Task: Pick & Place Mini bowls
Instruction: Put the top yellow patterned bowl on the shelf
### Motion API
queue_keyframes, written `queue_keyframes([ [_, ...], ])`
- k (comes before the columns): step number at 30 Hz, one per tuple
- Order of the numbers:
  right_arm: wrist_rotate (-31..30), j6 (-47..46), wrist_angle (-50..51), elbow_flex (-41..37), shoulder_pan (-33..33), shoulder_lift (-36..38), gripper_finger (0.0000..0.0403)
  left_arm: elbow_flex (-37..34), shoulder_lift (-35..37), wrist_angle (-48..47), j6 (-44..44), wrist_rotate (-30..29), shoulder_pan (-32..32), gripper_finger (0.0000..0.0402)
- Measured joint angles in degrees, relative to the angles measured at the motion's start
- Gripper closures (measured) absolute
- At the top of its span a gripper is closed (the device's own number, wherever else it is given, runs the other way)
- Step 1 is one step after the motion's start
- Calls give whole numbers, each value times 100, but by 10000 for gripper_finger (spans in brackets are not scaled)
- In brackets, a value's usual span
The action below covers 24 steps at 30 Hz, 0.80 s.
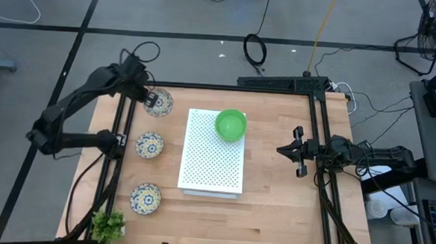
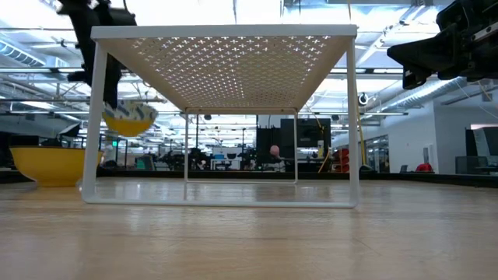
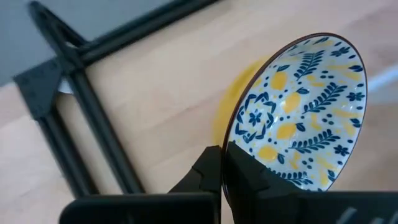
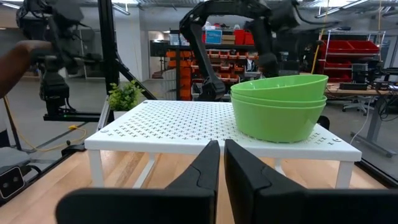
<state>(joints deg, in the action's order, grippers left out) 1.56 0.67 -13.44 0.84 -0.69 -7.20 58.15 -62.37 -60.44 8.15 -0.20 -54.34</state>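
Observation:
My left gripper [image 1: 152,100] is at the table's far left, shut on a cream mini bowl [image 3: 298,112] with a blue-and-yellow pattern and a yellow outside. In the low view this bowl [image 2: 128,117] hangs above the table. Two more patterned bowls [image 1: 149,144] [image 1: 145,198] sit on their bases along the left side. Stacked green bowls [image 1: 230,125] stand on the far end of the white perforated board [image 1: 212,166]. My right gripper [image 1: 280,150] waits shut at the right, level, pointing at the board. My left gripper pinches the patterned bowl's rim [image 3: 227,163], one finger [image 3: 255,180] inside the bowl and the other [image 3: 205,171] on its yellow outer wall. The fingers slant down from above. The bowl hangs tilted below them, clear of the table.
The board stands on legs [image 2: 89,124] like a small raised shelf in the table's middle. A small green plant [image 1: 108,224] sits at the near left corner. Black frame rails [image 1: 119,154] run along the left and right [image 1: 320,165] sides. Bare wood lies right of the board.

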Motion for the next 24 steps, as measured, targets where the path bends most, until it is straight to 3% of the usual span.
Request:
queue_keyframes([
  [10,0,0,0,0,0,0,388,414,775,-786,616,84,999,396],
  [17,0,0,0,0,0,0,390,1350,628,-1133,1069,82,2156,396],
  [24,0,-2,0,0,0,0,389,2230,-6,-1301,1421,85,3353,396],
])
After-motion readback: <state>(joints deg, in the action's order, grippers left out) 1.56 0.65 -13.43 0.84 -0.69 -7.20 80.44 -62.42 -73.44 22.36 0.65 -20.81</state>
